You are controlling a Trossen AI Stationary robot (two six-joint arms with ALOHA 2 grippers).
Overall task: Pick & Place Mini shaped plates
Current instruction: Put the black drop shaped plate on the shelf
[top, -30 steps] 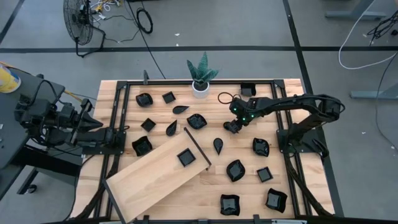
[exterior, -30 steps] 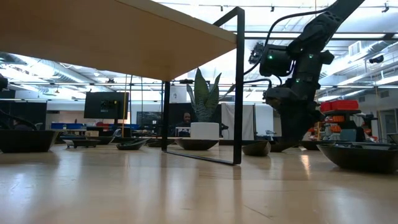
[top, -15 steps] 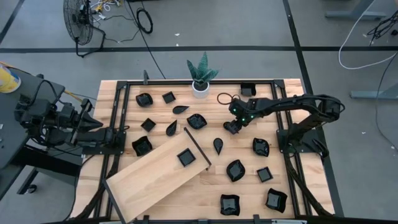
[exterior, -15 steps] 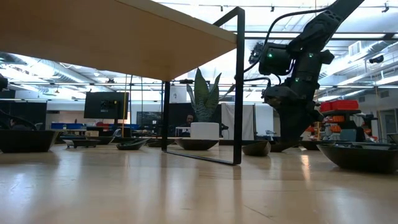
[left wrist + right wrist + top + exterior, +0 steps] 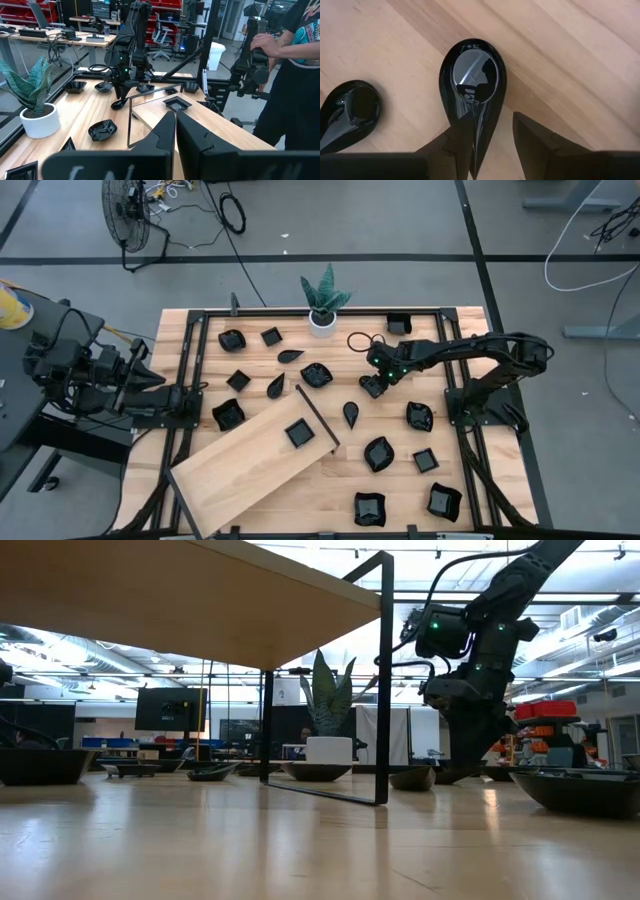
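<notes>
A teardrop-shaped mini plate [image 5: 474, 87] was seen on the table [image 5: 470, 480], a little way from the white plant pot [image 5: 322, 321] on the right arm's side. The right claw [image 5: 372, 386] was set over it, its fingers [image 5: 535, 137] parted about the pointed tail, one at the rim; a firm hold could not be confirmed. The left claw [image 5: 176, 125] was kept closed and empty at the table's left edge, well apart from the pot. The plate was judged light, rigid, glossy, slippery and chippable, best pinched across its narrow tail

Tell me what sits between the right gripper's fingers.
The narrow tail of a teardrop plate lies within the right gripper, seen in the right wrist view.
</notes>
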